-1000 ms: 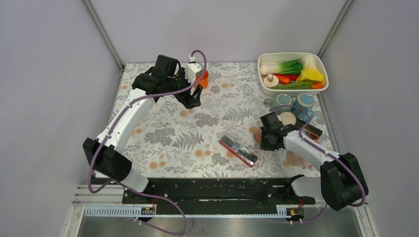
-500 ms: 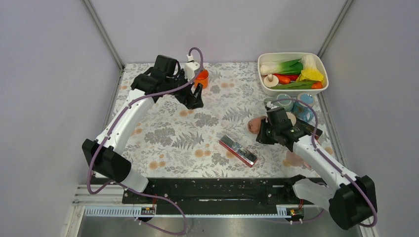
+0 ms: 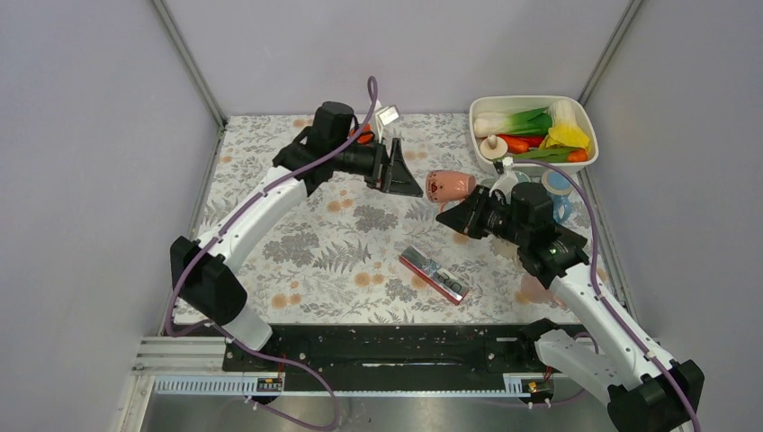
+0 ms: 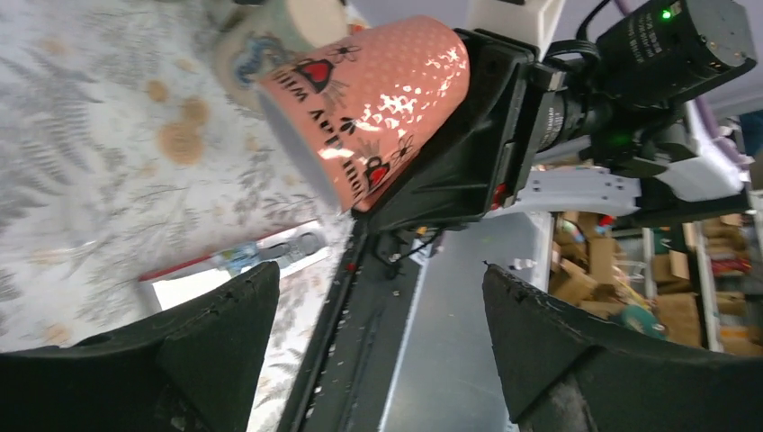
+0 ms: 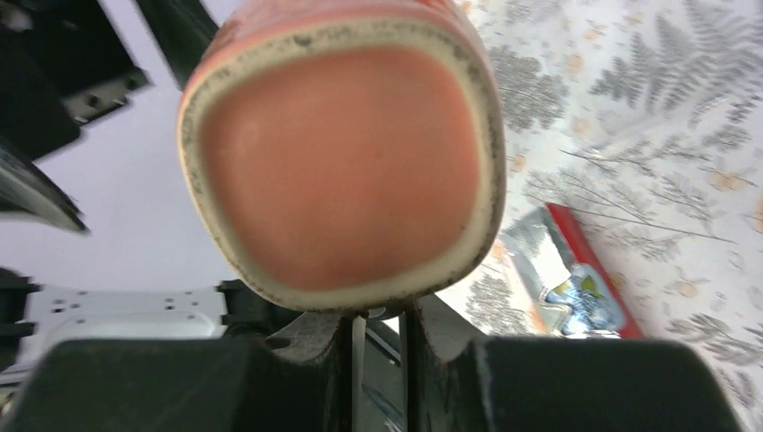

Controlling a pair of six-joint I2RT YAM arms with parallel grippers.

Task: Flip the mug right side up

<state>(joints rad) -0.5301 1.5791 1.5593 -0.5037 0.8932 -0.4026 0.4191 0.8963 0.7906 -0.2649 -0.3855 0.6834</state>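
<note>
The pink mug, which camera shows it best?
The left wrist view: the pink mug appears large and side-on, hearts and lettering clear. The top view shows it small, held aloft on its side. The right wrist view shows only its flat end, close up, gripped by the right tool.

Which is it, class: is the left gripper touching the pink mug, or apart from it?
Apart. In the left wrist view, the pink mug sits beyond the open left gripper, with table showing between them.
</note>
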